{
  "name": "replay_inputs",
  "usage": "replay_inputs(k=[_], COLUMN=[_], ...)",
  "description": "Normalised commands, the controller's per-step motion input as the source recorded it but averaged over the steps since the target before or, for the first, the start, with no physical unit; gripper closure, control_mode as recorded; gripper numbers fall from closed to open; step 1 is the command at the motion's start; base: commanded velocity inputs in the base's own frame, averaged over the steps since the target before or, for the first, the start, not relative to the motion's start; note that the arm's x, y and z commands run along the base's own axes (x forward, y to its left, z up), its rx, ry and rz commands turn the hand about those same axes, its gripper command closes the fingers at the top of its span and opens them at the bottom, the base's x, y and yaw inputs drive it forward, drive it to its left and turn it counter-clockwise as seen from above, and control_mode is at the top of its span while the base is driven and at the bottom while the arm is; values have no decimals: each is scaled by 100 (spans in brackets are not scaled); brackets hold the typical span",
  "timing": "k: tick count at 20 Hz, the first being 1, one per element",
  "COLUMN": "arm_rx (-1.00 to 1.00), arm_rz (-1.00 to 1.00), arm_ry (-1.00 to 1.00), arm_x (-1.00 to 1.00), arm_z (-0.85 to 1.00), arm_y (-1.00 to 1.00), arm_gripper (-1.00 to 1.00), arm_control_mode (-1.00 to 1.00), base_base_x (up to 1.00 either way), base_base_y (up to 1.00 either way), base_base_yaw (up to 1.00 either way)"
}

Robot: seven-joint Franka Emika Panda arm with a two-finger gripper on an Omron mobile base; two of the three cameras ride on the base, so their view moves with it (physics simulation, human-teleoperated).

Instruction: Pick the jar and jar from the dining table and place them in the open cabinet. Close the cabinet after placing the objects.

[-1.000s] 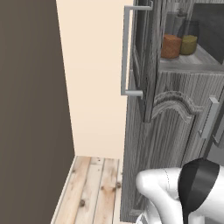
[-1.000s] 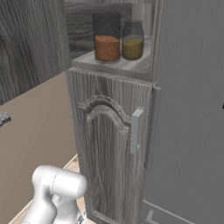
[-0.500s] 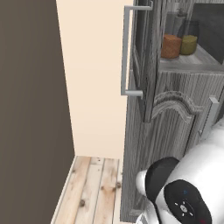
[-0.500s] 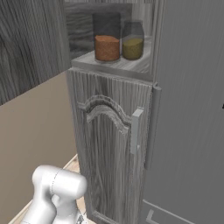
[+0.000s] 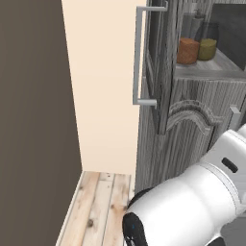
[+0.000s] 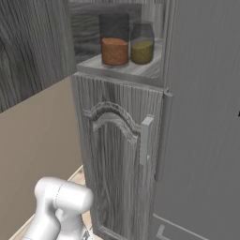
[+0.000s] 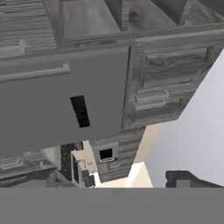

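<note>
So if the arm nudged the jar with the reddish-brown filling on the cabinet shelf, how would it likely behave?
The reddish jar looks like glass, so probably rigid and breakable. Upright and taller than it is wide, it could tip if nudged high up. It stands close beside the olive jar, so a sideways nudge might knock them together.

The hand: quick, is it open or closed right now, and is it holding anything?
Hand: open, holding nothing; both jars already stand on the cabinet shelf.

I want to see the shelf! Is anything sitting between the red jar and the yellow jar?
Nothing: in the right base view the red jar and the yellow jar stand side by side on the cabinet shelf.
</note>
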Motion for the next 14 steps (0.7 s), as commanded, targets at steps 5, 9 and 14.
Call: replay_inputs(k=[5,9,14], arm_rx=[-11,-10,-7], arm_rz=[-15,-12,-10], arm_ry=[26,24,18], arm_x=[-31,-6,19], arm_z=[-36,-27,-21], arm_y=[49,58,64], arm_gripper=[-100,-100,-100], arm_control_mode=[-100,-100,-100], base_base_x=[0,0,0], base_base_y=[0,0,0], base_base_yaw=[0,0,0])
